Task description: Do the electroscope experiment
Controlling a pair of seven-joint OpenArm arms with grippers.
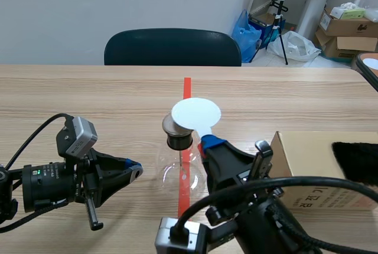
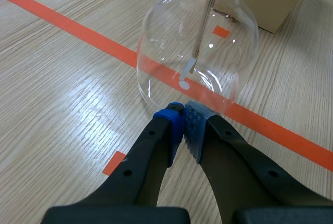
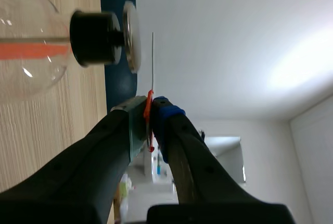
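The electroscope, a clear glass flask with a black stopper and a metal disc on top, stands on the orange tape line mid-table. My right gripper is shut on the handle of a white round plate, held just over the metal disc. In the right wrist view the plate shows edge-on, a small gap from the metal disc, with my right gripper clamped on it. My left gripper is shut on nothing, its tips close to the flask's base, whose rod and leaves hang inside.
A cardboard box lies right of the flask with a black furry cloth on top. A dark chair stands behind the table's far edge. Bare wood lies left of and beyond the flask.
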